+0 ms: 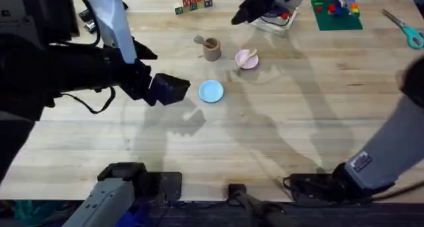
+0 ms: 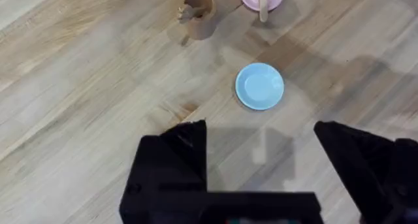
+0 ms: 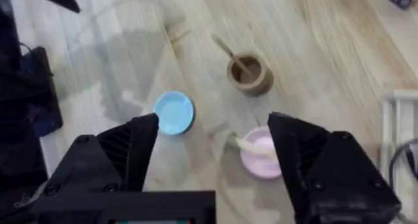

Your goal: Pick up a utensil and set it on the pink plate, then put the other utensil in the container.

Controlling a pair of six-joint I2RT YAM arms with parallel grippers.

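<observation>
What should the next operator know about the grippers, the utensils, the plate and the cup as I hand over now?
Left gripper: open, empty, above bare table near the light blue plate.
Right gripper: open, empty, above the pink plate.
Spoon-like utensil: lying on the pink plate.
Fork: standing in the brown cup, one end sticking out.
Done: both placements look complete.
Left: nothing evident; just confirm and park the arms.
</observation>
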